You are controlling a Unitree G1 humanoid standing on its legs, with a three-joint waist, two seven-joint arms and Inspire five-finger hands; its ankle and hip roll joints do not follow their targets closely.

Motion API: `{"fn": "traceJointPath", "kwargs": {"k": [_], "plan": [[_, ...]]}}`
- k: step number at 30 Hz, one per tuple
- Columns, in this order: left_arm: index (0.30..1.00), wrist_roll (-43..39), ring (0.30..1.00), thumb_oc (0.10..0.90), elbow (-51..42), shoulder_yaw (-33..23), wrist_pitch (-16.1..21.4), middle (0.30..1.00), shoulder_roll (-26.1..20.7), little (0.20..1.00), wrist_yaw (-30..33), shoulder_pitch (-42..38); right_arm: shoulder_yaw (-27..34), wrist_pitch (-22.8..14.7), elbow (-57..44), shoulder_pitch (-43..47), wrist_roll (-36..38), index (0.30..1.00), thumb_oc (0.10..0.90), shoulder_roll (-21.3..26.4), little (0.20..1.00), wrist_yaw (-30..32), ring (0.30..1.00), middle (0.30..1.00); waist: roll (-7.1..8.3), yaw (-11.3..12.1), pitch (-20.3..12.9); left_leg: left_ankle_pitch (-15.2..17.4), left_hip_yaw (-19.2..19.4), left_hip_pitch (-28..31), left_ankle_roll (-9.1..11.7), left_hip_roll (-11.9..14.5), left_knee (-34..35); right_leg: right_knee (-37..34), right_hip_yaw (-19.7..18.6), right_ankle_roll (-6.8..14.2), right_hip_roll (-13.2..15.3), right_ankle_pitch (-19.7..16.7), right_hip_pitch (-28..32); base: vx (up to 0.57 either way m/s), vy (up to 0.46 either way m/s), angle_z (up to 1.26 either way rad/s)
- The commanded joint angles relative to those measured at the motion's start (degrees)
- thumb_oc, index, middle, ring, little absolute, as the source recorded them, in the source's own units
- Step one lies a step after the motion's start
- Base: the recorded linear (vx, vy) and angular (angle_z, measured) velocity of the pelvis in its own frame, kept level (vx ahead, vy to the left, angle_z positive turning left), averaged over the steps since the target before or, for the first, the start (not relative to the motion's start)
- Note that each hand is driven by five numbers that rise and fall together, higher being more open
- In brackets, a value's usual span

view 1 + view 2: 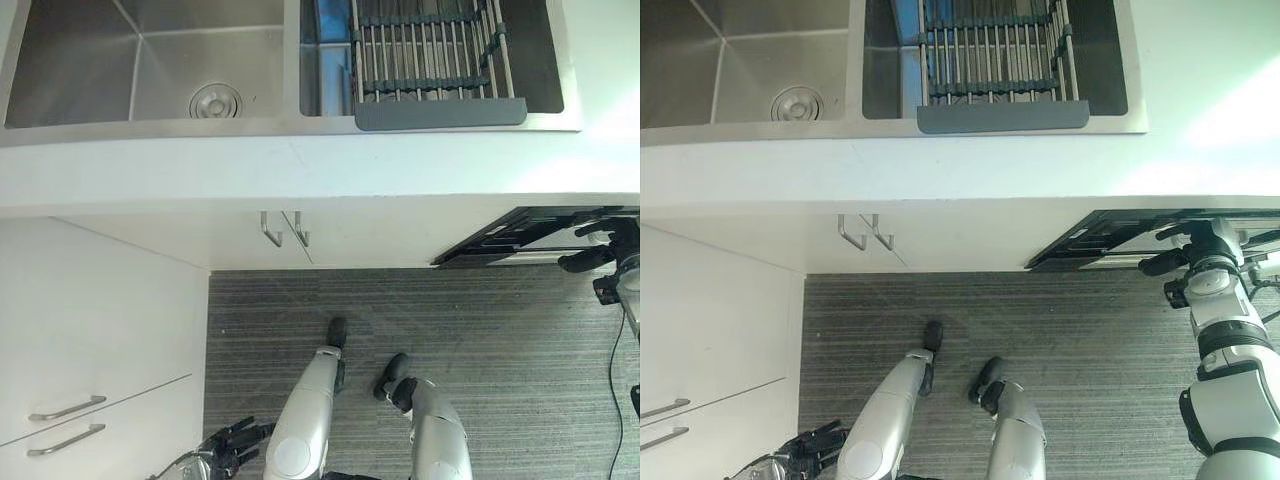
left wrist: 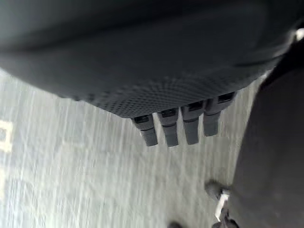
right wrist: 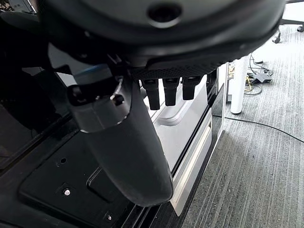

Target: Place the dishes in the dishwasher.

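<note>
Overhead, the white counter (image 1: pixel 300 170) spans the frame with the steel sink (image 1: pixel 140 60) at upper left and a drying rack (image 1: pixel 430 60) at upper centre; no dishes can be made out on it. Flush with the cabinets, the dishwasher door (image 1: pixel 1110 240) sits under the counter at right, its long edge running left-right, cut off by the frame. The right hand (image 1: pixel 1200 250) rests at the door's edge, fingers straight and holding nothing, while the left hand (image 1: pixel 230 445) hangs at lower left, fingers relaxed over the carpet (image 1: pixel 480 340).
</note>
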State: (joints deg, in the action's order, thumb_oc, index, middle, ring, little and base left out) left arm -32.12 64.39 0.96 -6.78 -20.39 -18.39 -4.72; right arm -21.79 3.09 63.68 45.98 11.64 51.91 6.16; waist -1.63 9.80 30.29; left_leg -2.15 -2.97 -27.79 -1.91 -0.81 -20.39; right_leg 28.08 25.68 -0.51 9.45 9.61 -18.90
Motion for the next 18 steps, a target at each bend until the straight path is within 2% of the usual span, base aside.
{"fn": "traceJointPath", "kwargs": {"k": [1, 3, 4, 5, 7, 8, 9, 10, 11, 13, 14, 16, 18], "plan": [[0.9, -0.29, 0.9, 0.8, -1.81, 3.77, 5.4, 0.9, -2.82, 0.9, -0.47, 4.06, 2.73, -12.19, -10.99, 9.89, 4.17, 0.9, 0.8, -2.38, 0.9, 1.58, 0.9, 0.9, 0.67, 4.48, -4.25, 11.86, 4.95, 8.1, -0.06, 0.42, 3.2, 4.15, -4.09, 3.21, -1.0, 9.22, 5.74, -0.11, -0.073, 0.25], [0.9, 6.57, 0.9, 0.8, -1.48, 4.24, 8.51, 0.9, -2.59, 0.9, 1.41, 3.89, 3.95, -12.97, -12.29, 6.59, 4.02, 0.9, 0.8, -4.44, 0.9, 1.14, 0.9, 0.9, 0.25, 3.87, -4.93, 11.94, 5.17, 8.38, 0.68, 1.24, 3.2, 1.96, -3.89, 3.39, -1.55, 9.08, 6.99, -0.09, -0.034, 0.15], [0.9, 14.97, 0.9, 0.8, -1.04, 5.45, 11.97, 0.9, -2.81, 0.9, 5.62, 3.74, 4.69, -13.26, -13.49, 4.04, 4.07, 0.9, 0.8, -6.01, 0.9, 0.74, 0.9, 0.9, -0.08, 3.32, -5.49, 11.87, 5.3, 8.64, 1.34, 1.96, 3.2, 0.2, -3.99, 3.57, -2.07, 8.84, 7.99, -0.22, 0.01, -0.06], [0.9, 19.2, 0.9, 0.8, -1.41, 8.11, 17.12, 0.9, -3.75, 0.9, 11.6, 3.16, 5.1, -12.58, -15.82, 0.31, 5.25, 0.9, 0.8, -8.17, 0.9, -0.42, 0.9, 0.9, -1.41, 2.14, -6.47, 10.42, 5.68, 7.91, 2.0, 3.67, 3.2, -2.48, -3.76, 3.29, -3.35, 7.1, 8.66, -0.21, 0.053, -0.17], [0.9, 22.25, 0.9, 0.8, -4.49, 8.15, 15.75, 0.9, -4.66, 0.9, 17.09, 0.98, 5.85, -12.1, -19.58, -6.37, 6.64, 0.9, 0.8, -10.54, 0.9, -0.08, 0.9, 0.9, -2.23, 0.41, -7.73, 10.19, 6.78, 8.36, 3.0, 4.51, 3.2, -5.77, -4.13, 3.59, -3.76, 6.91, 11.52, -0.11, 0.047, -0.16], [0.9, 25.79, 0.9, 0.8, -6.9, 8.34, 15.09, 0.9, -6.07, 0.9, 22.11, -0.28, 6.82, -10.82, -22.15, -11.33, 8.11, 0.9, 0.8, -12.74, 0.9, 0.42, 0.9, 0.9, -2.66, -0.83, -8.54, 9.57, 7.55, 8.38, 3.73, 5.04, 3.2, -7.74, -4.25, 3.7, -3.9, 6.59, 13.39, -0.06, -0.022, -0.15], [0.9, 28.27, 0.9, 0.8, -9.48, 7.63, 13.55, 0.9, -7.82, 0.9, 24.39, -1.23, 8.1, -11.77, -24.02, -16.84, 7.32, 0.9, 0.8, -15.27, 0.9, 1.55, 0.9, 0.9, -3.11, -1.95, -9.17, 9.07, 8.47, 8.15, 4.38, 5.69, 3.2, -9.68, -4.27, 3.71, -3.91, 6.24, 14.86, -0.08, -0.03, -0.14], [0.9, 30.14, 0.9, 0.8, -10.7, 7.1, 13.56, 0.9, -9.23, 0.9, 25.68, -1.6, 8.71, -12.12, -24.77, -20.01, 7.6, 0.9, 0.8, -16.5, 0.9, 2.1, 0.9, 0.9, -3.37, -2.67, -9.61, 8.76, 9.05, 8.11, 4.74, 6.08, 3.2, -10.74, -4.36, 3.7, -3.86, 6.02, 15.78, -0.06, 0.001, -0.1], [0.9, 30.48, 0.9, 0.8, -11.73, 6.67, 13.09, 0.9, -10.49, 0.9, 26.26, -1.65, 9.32, -12.73, -25.17, -22.57, 7.6, 0.9, 0.8, -17.04, 0.9, 1.89, 0.9, 0.9, -3.54, -3.21, -9.93, 8.51, 9.54, 8.13, 4.96, 6.29, 3.2, -10.9, -4.53, 3.73, -3.63, 6.04, 16.12, -0.07, 0.021, -0.09], [0.9, 32.63, 0.9, 0.8, -13.13, 4.59, 15.49, 0.9, -13.77, 0.9, 27.94, -1.47, 11.36, -13.31, -25.85, -29.46, 7.64, 0.9, 0.8, -18.66, 0.9, 0.88, 0.9, 0.9, -3.97, -5.43, -11.21, 7.84, 10.65, 8.35, 5.54, 6.66, 3.2, -10.9, -5.9, 3.79, -2.92, 6.19, 16.6, -0.05, 0.061, -0.15], [0.9, 31.07, 0.9, 0.8, -13.83, 3.58, 16.25, 0.9, -14.97, 0.9, 27.46, -0.96, 12.23, -14.01, -25.85, -33.11, 7.1, 0.9, 0.8, -19.36, 0.9, -0.21, 0.9, 0.9, -4.16, -6.84, -11.86, 7.83, 11.03, 9.0, 5.64, 6.67, 3.2, -10.9, -7.1, 3.91, -2.54, 6.16, 16.88, 0.0, 0.085, -0.31], [0.9, 29.37, 0.9, 0.8, -14.22, 1.94, 18.64, 0.9, -15.42, 0.9, 25.54, -0.13, 13.48, -14.27, -25.71, -37.19, 6.97, 0.9, 0.8, -20.37, 0.9, -0.28, 0.9, 0.9, -4.24, -8.5, -12.91, 8.25, 11.29, 10.15, 5.62, 6.62, 3.2, -10.9, -8.52, 4.22, -2.07, 5.85, 16.73, 0.0, 0.053, -0.4], [0.9, 29.86, 0.9, 0.8, -15.65, 1.56, 19.28, 0.9, -15.09, 0.9, 22.81, 0.8, 14.48, -14.46, -24.71, -40.51, 5.97, 0.9, 0.8, -21.43, 0.9, -0.77, 0.9, 0.9, -4.07, -9.83, -14.12, 9.03, 11.59, 11.49, 5.55, 6.64, 3.2, -10.9, -9.63, 4.65, -1.72, 5.52, 16.45, 0.02, 0.011, -0.37]]}}
